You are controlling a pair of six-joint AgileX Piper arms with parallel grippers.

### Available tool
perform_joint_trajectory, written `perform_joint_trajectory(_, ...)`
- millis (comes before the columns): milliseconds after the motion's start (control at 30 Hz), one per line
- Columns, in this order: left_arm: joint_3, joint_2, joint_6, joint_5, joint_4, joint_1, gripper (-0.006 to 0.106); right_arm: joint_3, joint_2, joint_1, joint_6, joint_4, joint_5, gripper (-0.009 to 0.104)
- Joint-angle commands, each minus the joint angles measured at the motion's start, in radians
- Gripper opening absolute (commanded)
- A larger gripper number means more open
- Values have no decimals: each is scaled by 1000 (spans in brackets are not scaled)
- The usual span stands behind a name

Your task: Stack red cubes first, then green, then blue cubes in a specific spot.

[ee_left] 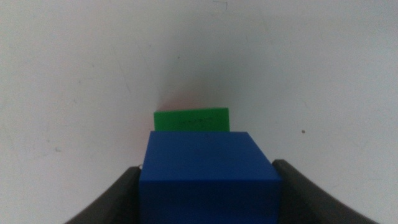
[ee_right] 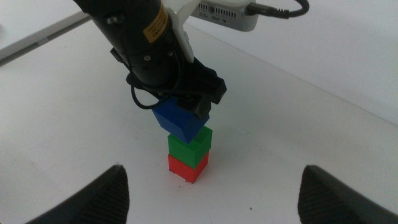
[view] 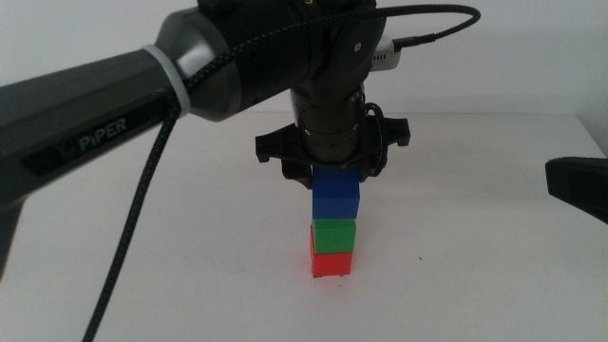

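A red cube sits on the white table with a green cube stacked on it. The specific spot is hidden under them. My left gripper comes in from the left and hangs straight over the stack, shut on the blue cube. The blue cube's underside is tilted just above the green top, shifted slightly right. In the right wrist view the blue cube looks tilted over the green cube and red cube. The left wrist view shows the blue cube between the jaws and the green cube beyond it. My right gripper waits open at the right edge.
The left arm's cable hangs down at the left. The white table's far edge runs behind the stack. A wrist camera sits atop the left arm, seen from the right wrist view.
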Motion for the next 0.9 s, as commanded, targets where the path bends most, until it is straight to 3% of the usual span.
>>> perform_joint_trajectory(0,-12,5,-15,-3,4,-6,14,0,-4,-4,-3,-7,-8,84)
perform_joint_trajectory(533,-16,31,-38,-3,16,-6,14,0,-4,-4,-3,-7,-8,84)
perform_joint_trajectory(667,-36,43,34,-3,-73,41,14,0,-4,-4,-3,-7,-8,84)
perform_joint_trajectory(867,-56,52,30,-3,-74,54,14,0,-4,-4,-3,-7,-8,84)
